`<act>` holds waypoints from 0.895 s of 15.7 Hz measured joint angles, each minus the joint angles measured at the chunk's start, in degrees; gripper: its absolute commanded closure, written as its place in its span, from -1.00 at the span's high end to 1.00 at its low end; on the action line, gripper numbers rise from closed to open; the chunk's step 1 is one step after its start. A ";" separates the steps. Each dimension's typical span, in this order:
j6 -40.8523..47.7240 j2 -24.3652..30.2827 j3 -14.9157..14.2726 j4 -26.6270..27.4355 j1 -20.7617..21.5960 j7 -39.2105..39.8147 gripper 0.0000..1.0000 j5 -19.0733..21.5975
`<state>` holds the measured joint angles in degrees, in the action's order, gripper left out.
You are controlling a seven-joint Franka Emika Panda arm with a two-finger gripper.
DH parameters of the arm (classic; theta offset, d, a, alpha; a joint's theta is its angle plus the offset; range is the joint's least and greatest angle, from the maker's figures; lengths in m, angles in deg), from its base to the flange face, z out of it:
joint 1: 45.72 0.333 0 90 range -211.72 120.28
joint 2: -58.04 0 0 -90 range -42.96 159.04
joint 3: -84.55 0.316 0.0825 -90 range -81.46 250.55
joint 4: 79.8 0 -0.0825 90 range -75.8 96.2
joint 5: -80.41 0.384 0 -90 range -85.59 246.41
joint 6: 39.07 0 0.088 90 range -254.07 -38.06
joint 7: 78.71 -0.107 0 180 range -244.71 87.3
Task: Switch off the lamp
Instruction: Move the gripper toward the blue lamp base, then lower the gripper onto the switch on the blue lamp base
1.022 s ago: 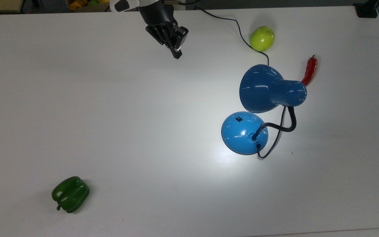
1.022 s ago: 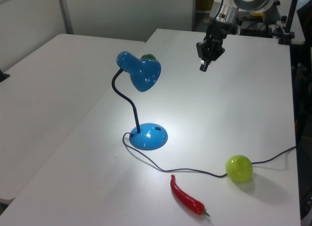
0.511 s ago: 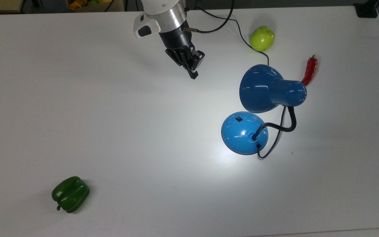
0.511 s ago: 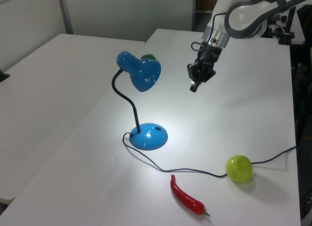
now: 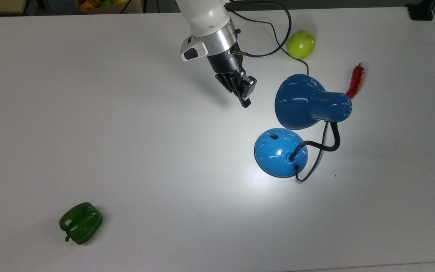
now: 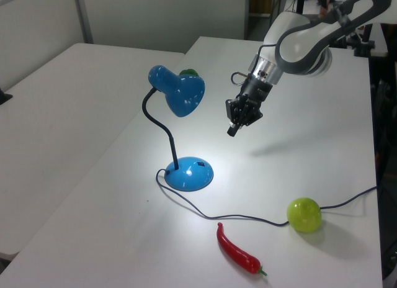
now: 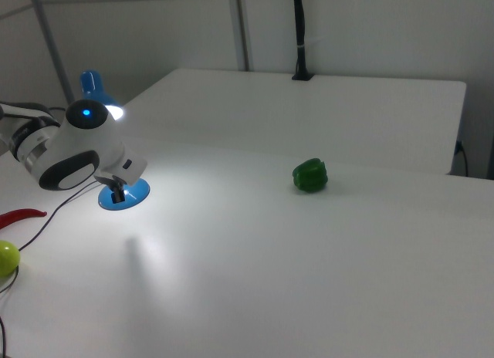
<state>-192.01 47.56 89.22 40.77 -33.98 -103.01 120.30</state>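
The lamp stands lit on the white tabletop, toward the top view's right, throwing a bright pool of light around its domed blue base. Its shade leans over on the black gooseneck. The gripper hangs in the air above the tabletop, pointing down, near the shade and apart from it; its jaws look closed and hold nothing. A green apple and a red chilli lie beyond the lamp, a green pepper well apart.
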 measured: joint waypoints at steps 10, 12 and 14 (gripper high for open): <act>-13.45 -6.75 3.72 -0.79 2.79 -0.15 -1.00 3.64; -14.17 -7.63 4.35 -1.52 2.79 -0.15 -1.00 3.64; -14.19 -8.39 4.45 -2.63 2.79 -0.15 -1.00 3.64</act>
<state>-206.20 39.17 93.67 38.13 -31.19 -103.15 123.94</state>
